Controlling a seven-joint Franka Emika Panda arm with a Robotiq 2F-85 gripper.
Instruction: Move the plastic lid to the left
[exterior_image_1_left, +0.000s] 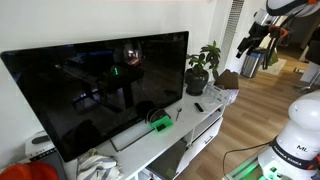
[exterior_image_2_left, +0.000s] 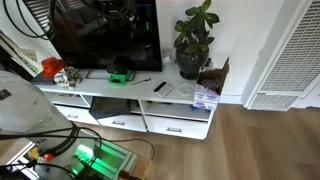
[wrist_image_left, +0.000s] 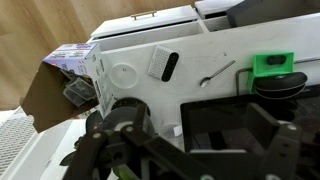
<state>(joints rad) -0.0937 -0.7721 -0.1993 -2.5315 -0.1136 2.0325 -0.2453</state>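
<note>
One flat, round, white plastic lid (wrist_image_left: 122, 75) and one oblong black remote (wrist_image_left: 168, 67) lie well below the end effector (exterior_image_1_left: 249, 44), which is open.

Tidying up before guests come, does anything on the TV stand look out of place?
The open cardboard box at the end of the TV stand, beside the plant, sits askew and seems to overhang the edge. No visible spill.
</note>
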